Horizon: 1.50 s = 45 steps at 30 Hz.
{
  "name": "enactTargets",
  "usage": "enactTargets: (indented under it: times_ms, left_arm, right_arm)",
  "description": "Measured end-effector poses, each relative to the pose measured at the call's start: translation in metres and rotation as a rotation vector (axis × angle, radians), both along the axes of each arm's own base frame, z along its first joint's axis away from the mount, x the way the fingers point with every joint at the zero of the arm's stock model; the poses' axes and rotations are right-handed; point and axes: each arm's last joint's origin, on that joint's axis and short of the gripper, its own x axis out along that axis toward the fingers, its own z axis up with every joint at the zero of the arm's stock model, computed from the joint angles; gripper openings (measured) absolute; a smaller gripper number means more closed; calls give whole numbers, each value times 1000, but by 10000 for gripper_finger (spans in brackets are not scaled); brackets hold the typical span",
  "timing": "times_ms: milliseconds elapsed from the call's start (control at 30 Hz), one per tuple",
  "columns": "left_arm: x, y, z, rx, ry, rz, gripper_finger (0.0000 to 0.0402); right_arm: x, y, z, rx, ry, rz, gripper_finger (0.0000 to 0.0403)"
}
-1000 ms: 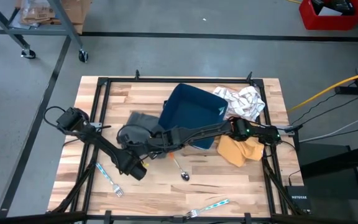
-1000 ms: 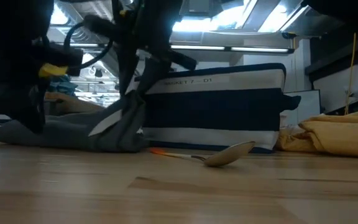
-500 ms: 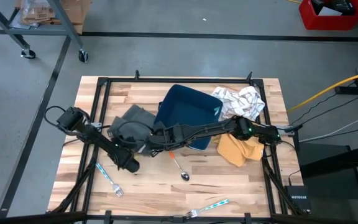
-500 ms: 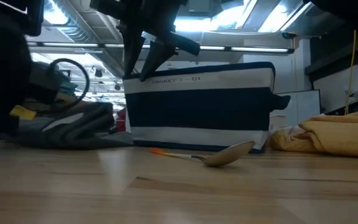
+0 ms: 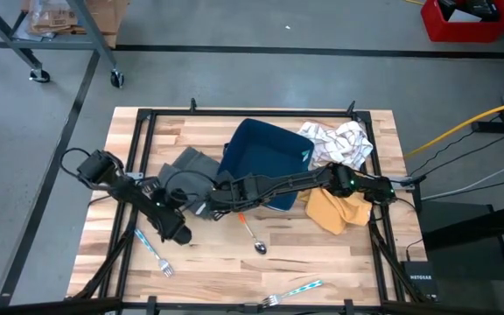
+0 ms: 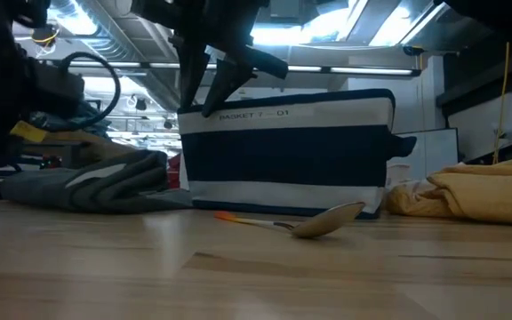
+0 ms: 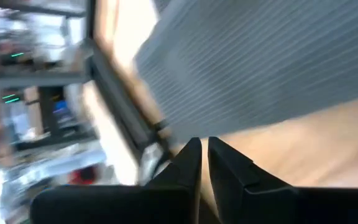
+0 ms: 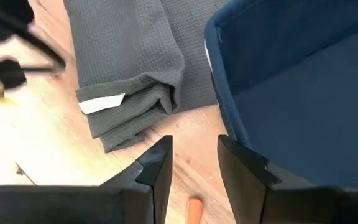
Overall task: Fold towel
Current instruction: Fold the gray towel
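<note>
— Wood shows bare along the near edge of the tabletop (image 5: 226, 267). What lies on that stretch?

— Two forks: one (image 5: 153, 252) toward the near left corner, another (image 5: 292, 292) right at the near edge. A spoon (image 5: 253, 237) lies just inward, near the middle. Around them the planks are open.

— Where is the towel?

— The grey towel (image 8: 129, 81) lies folded in layers left of the middle, a white label showing at its fold. Its right side touches the blue basket (image 5: 265, 162), which stands at mid-tabletop.

— And the left gripper?

— The left gripper (image 5: 178, 234) sits at the left edge of the towel, over bare wood. Its fingers (image 7: 191, 165) are pressed nearly together, a thin slit between them, nothing held.

— The right one?

— The right gripper (image 8: 194, 162) reaches across from the right edge and hovers where towel and basket meet. Its fingers (image 8: 157, 163) stand a narrow gap apart, empty, touching neither.

— What about the far side?

— A checked cloth (image 5: 339, 143) is bunched toward the far right corner, a yellow cloth (image 5: 335, 212) by the right edge. The far left corner is bare planks.
</note>
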Motion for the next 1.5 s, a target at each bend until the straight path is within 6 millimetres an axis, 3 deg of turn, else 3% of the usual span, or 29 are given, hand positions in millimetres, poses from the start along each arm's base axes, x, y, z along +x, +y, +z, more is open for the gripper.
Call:
enactTargets:
  times_ms: [300,700,900,1167,1500]
  left_arm:
    - [22,-2,-9,-82,-184,-109,17]
    - [30,13,-9,-109,-57,-170,17]
    - [28,10,-10,-127,-51,-173,17]
    - [26,3,-10,-124,-113,-149,17]
    - [24,14,-5,-1,-123,-123,17]
  right_arm:
    - [-1,7,-1,113,25,50,131]
    - [-40,-3,-16,-19,408,-125,131]
    - [-40,3,-15,-40,388,-98,131]
    - [-41,1,-12,-253,376,-76,131]
    - [-41,2,-13,-182,396,-66,131]
